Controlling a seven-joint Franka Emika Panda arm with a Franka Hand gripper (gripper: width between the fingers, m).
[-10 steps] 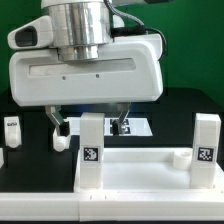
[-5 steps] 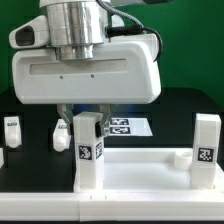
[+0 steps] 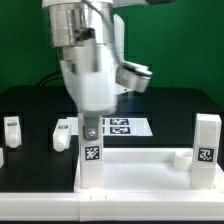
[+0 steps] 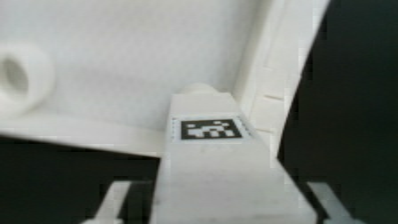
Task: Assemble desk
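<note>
The desk's white panel (image 3: 140, 172) lies flat at the front of the black table. A square white leg (image 3: 90, 152) with a black-and-white tag stands upright at its corner on the exterior view's left. My gripper (image 3: 90, 126) comes down from above and is shut on the top of this leg. In the wrist view the tagged leg (image 4: 215, 150) fills the gap between my fingers (image 4: 121, 200), and my gripper (image 4: 222, 208) clamps it from both sides. Behind it are the panel's rim (image 4: 281, 60) and a round hole (image 4: 18, 78). A second leg (image 3: 207, 148) stands at the other corner.
Two more white legs (image 3: 12, 130) (image 3: 65, 135) lie loose on the black table at the exterior view's left. The marker board (image 3: 128, 127) lies flat behind the panel. A green wall closes the back.
My jaws have closed onto the leg at the exterior view's left corner. The hand has since turned about its upright axis while the leg stays in the same place.
</note>
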